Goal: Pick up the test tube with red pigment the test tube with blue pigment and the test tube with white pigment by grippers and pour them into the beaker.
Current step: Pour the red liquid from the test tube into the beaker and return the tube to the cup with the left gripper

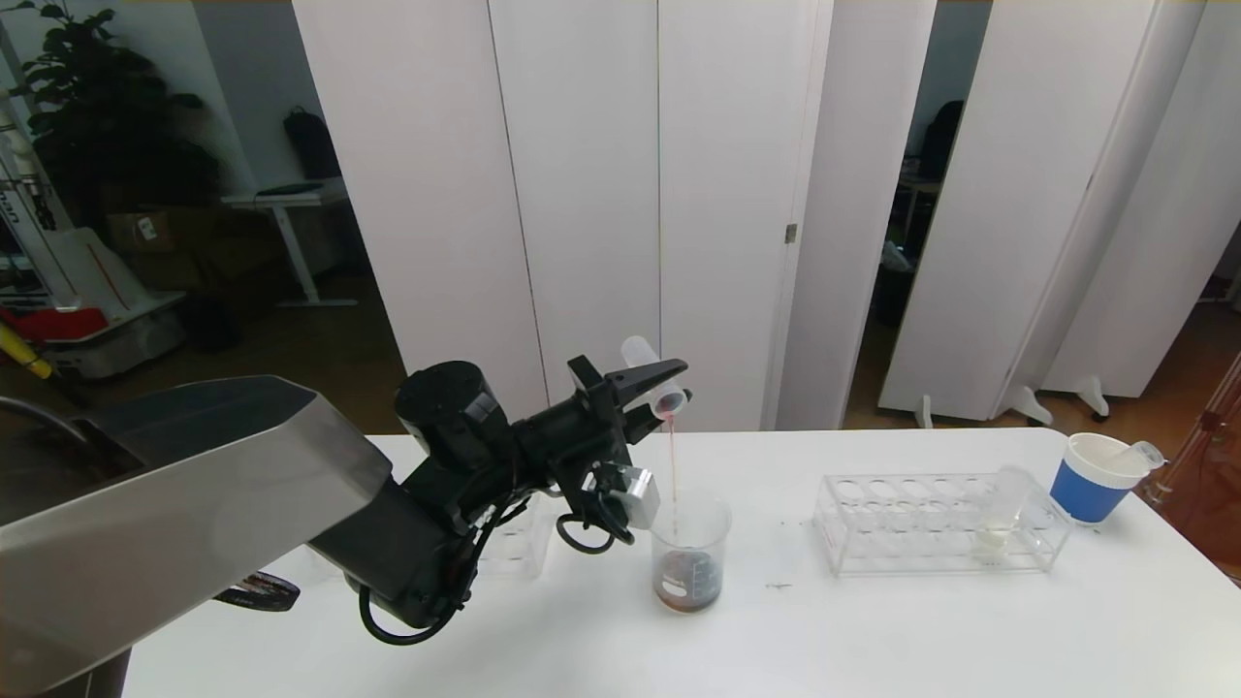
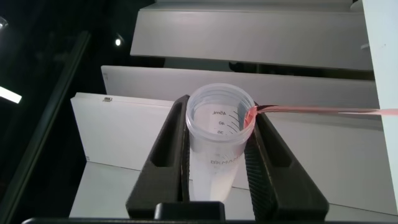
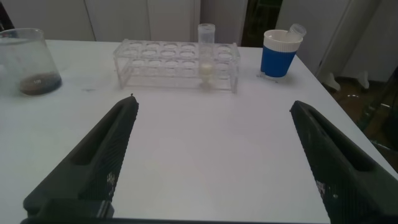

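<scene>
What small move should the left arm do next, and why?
Probably hold the tilt a moment longer: the left gripper is shut on the tipped tube, a thin red stream falls into the beaker, and red liquid is at the tube's lip.

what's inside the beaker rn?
The beaker holds a shallow dark reddish-brown pool at its bottom. A thin red stream falls into it from the tilted tube gripped in the left pincer. Nothing else is visible inside.
</scene>
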You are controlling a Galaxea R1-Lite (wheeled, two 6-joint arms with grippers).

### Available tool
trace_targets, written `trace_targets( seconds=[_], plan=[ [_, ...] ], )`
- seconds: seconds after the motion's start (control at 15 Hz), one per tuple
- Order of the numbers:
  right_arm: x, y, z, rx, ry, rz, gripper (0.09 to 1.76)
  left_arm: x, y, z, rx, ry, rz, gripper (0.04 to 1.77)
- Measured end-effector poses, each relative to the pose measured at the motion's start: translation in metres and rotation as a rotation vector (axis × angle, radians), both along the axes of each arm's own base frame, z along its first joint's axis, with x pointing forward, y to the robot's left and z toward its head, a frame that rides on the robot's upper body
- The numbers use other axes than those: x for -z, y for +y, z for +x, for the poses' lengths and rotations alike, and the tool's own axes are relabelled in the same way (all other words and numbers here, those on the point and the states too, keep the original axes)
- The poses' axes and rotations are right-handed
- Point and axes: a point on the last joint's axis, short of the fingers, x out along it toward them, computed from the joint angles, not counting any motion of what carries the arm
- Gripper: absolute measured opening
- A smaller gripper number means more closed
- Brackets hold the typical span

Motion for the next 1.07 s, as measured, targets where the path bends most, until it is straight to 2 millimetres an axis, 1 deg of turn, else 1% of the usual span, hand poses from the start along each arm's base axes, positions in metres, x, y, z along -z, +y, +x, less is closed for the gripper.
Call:
trace_targets(
  seconds=[0.87, 1.0, 1.07],
  plan=[
    [0.0, 0.0, 0.0, 0.0, 0.0, 0.0, 1.75, -0.0018, 0.0039, -0.0002, -0.017, -0.011, 0.004, 0.59],
    [0.0, 0.0, 0.0, 0.0, 0.0, 0.0, 1.75, -0.0026, 0.0038, -0.001, -0.016, 0.01, -0.009, 0.59],
    [0.0, 0.0, 0.0, 0.0, 0.0, 0.0, 1.75, -0.0023, 0.0046, -0.0019, -0.011, 0.047, -0.026, 0.59]
  ],
)
